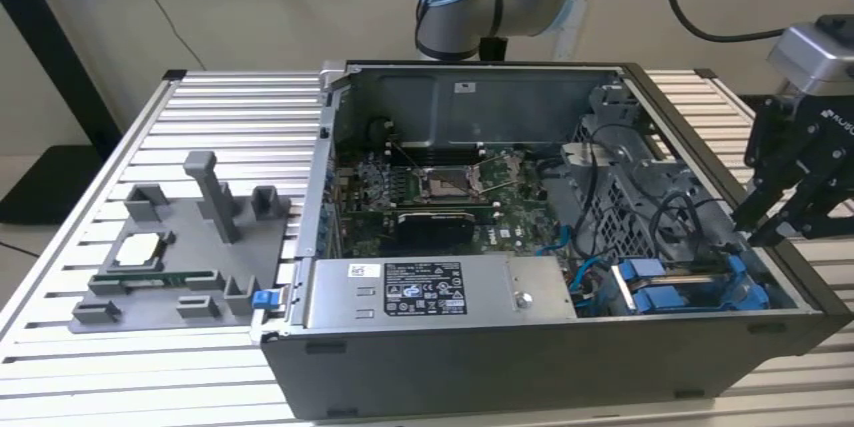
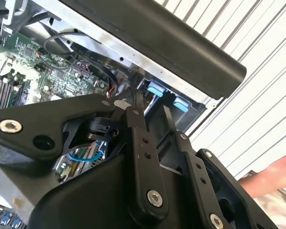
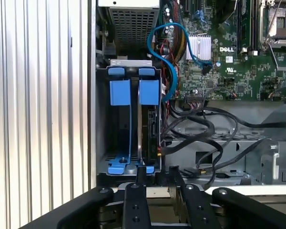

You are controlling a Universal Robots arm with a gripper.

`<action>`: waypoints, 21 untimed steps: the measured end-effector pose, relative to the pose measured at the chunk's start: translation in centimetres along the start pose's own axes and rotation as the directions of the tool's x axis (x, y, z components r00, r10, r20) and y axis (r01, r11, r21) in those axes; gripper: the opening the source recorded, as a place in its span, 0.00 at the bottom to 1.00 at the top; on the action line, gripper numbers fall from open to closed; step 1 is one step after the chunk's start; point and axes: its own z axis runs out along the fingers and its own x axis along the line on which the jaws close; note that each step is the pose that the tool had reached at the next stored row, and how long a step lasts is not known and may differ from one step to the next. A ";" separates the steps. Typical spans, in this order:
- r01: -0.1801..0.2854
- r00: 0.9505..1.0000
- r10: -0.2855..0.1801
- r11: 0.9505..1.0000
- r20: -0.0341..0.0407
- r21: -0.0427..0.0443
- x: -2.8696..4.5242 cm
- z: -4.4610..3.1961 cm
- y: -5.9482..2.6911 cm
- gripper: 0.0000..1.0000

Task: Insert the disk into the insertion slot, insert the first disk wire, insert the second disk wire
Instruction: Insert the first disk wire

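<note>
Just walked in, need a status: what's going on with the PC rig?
The arm's gripper hangs open and empty over the drive cage in the open PC case. The disk, in its blue carrier, sits in the slot. Black cables lie loose beside the cage; whether any is plugged into the disk can't be told.

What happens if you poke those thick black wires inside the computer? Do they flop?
The thick black wires would probably bend and spring back, since they lie in loose curves. They are likely light too: they look thin beside the grey metal frame they drape across.
</note>
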 end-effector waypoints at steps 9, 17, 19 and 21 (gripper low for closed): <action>0.000 1.000 0.000 1.000 0.000 0.000 -0.03 -0.05 -1.06 1.00; 0.000 1.000 0.000 1.000 0.000 0.000 -0.34 -0.04 -1.08 1.00; 0.000 1.000 0.000 1.000 0.000 0.000 -0.56 -0.02 -1.07 1.00; 0.000 1.000 0.000 1.000 0.000 0.000 -0.67 -0.01 -1.07 1.00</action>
